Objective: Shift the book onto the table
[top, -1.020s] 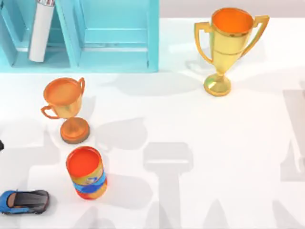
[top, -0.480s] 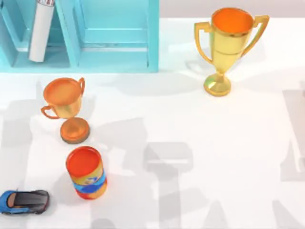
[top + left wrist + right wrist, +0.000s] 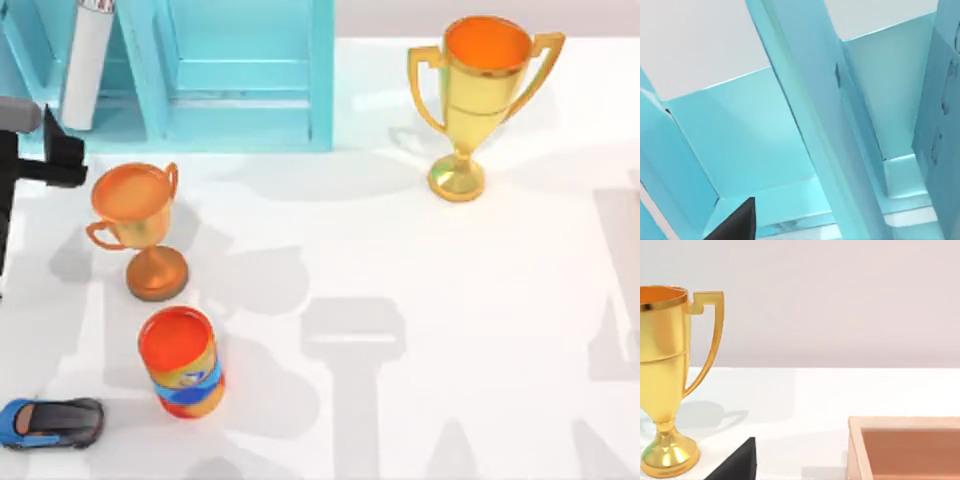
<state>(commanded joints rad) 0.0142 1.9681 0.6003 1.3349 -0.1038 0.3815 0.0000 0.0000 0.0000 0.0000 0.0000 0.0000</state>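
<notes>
At the far left of the table point(image 3: 400, 250), the left gripper point(image 3: 60, 160) is held just in front of the turquoise shelf unit point(image 3: 240, 80), beside the rim of the small orange trophy point(image 3: 135, 225); whether its jaws are apart or together cannot be told. In the left wrist view a dark tip of this gripper point(image 3: 737, 222) is seen close before the shelf's pale blue panels and compartments. A blue and grey toy car point(image 3: 50, 422) is parked near the front left corner, well apart from the gripper. The book point(image 3: 85, 60) is stood on edge in the shelf unit's left compartment, its white page edge turned upward and leaned slightly, just behind the left gripper and not on the tabletop. The orange trophy is set between the shelf and the orange can point(image 3: 180, 360), which is stood upright in front of it and just right of the car; both are placed close to the left arm's side of the table. The middle of the table is crossed by grey shadows. Further right, a tall gold trophy point(image 3: 480, 100) is stood near the back edge. In the right wrist view, a dark tip of the right gripper point(image 3: 735, 465) is seen low over the table, with the gold trophy ahead and a shallow light-brown box point(image 3: 855, 450) beside it; the state of its jaws cannot be told.
</notes>
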